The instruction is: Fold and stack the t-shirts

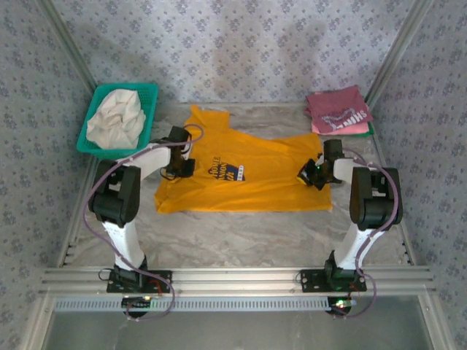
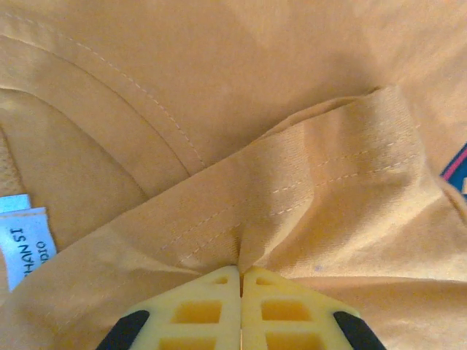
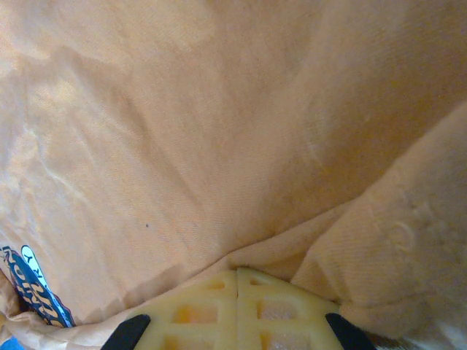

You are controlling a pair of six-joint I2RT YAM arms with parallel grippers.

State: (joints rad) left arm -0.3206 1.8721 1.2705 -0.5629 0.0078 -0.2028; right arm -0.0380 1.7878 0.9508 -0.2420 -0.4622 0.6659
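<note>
Top external view: the yellow shirt (image 1: 263,191) lies spread on the table (image 1: 241,235), the left gripper (image 1: 177,169) with jaws pinched tight on a stitched fold near its collar, the right gripper (image 1: 310,175) clamping its right edge, and the maroon shirt (image 1: 337,108) folded atop the pink shirt (image 1: 325,128) far right.

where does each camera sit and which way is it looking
Top external: above and behind the arm bases, looking down at the table; both arms, the left gripper and the right gripper show.
Left wrist: on the left wrist, facing down its closed yellow fingers onto a hem.
Right wrist: on the right wrist, facing down its closed fingers onto cloth.
Shared: all three see the mustard-yellow t-shirt.
</note>
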